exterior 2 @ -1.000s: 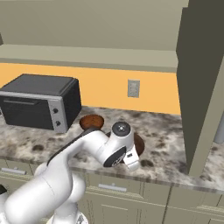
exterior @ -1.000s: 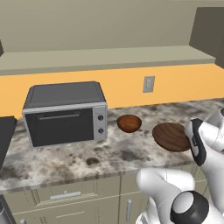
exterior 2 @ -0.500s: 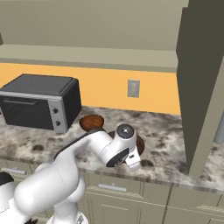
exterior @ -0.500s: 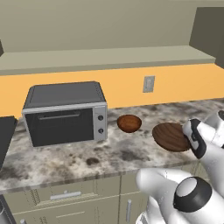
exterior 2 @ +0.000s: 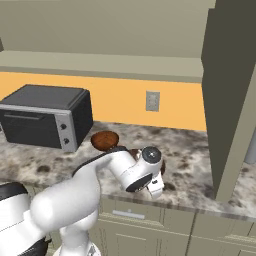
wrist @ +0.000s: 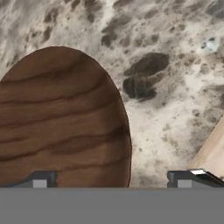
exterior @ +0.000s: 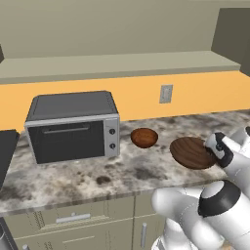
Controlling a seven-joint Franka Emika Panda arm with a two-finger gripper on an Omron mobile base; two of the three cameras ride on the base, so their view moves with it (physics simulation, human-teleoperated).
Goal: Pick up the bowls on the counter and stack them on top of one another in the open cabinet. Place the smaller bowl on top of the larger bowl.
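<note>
The larger bowl (exterior: 190, 152), wide, shallow and dark brown, lies on the counter (exterior: 97, 177) at the right. My gripper (exterior: 212, 152) sits at its right edge. In the hand view the larger bowl (wrist: 61, 118) spreads across the left half, and my gripper (wrist: 111, 180) is open. One of its fingertips (wrist: 40, 179) is over the bowl and the other is over bare counter, with the rim between them. The smaller bowl (exterior: 144, 137), round and reddish-brown, stands left of the large one, also seen as the smaller bowl (exterior 2: 105, 140). The open cabinet (exterior: 122, 66) runs along the wall above.
A grey toaster oven (exterior: 73, 127) stands on the counter to the left of the bowls. A wall outlet (exterior: 166, 93) is behind them. A tall cabinet side (exterior 2: 230, 100) rises at the right end of the counter. A dark object (exterior: 5, 156) is at the far left edge.
My hand has shifted slightly at the larger bowl's right rim. Both bowls stay where they were.
</note>
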